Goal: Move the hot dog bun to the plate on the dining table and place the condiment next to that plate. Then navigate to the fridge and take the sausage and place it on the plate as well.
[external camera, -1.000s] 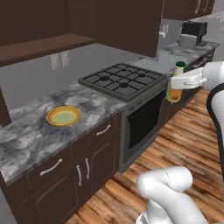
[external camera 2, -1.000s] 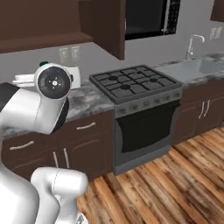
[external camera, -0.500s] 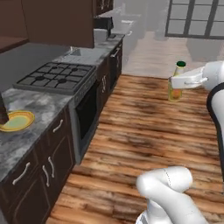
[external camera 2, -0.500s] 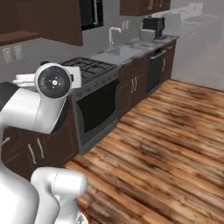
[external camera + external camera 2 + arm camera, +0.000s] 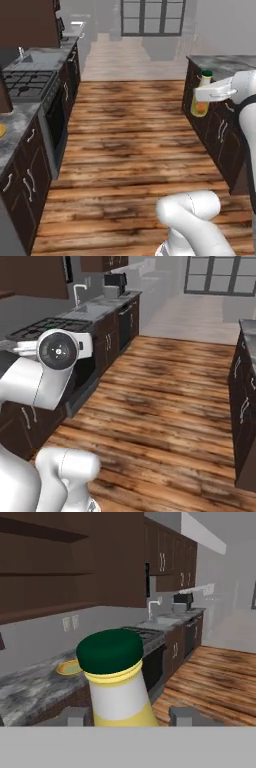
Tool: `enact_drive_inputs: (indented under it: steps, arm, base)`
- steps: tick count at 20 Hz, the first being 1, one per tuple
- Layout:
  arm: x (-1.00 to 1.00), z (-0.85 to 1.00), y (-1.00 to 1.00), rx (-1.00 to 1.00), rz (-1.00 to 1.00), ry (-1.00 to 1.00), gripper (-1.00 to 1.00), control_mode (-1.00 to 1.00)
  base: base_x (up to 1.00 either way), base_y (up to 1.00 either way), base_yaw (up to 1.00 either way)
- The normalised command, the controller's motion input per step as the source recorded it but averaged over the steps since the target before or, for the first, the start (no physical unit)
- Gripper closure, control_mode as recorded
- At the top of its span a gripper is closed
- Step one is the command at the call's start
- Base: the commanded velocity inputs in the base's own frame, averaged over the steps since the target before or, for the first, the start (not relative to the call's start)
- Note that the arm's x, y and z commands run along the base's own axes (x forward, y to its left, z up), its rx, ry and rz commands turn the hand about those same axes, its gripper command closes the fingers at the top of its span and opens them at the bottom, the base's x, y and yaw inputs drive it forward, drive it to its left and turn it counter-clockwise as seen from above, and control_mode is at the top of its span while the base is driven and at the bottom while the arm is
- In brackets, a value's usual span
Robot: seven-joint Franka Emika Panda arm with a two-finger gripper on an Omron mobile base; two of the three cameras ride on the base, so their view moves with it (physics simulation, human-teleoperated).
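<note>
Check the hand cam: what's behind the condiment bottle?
Behind the condiment bottle, held in the gripper: the marble counter with a yellow plate, then the stove. The bottle covers part of the counter front.

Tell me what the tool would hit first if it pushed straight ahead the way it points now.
Probably the grey marble counter near the yellow plate. The tool, shut on the condiment bottle, faces that side of the kitchen across open floor; depth is hard to judge.
</note>
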Motion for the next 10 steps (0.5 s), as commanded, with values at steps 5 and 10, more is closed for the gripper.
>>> enact_drive_inputs:
  steps: [5,10]
  arm:
    - [0.00,0.00,0.00,0.00,0.00,0.00,1.00,1.00]
    - [0.00,0.00,0.00,0.00,0.00,0.00,1.00,1.00]
  base:
    - [-1.00,-0.63,-0.18]
    - [-0.49,-0.96,-0.07]
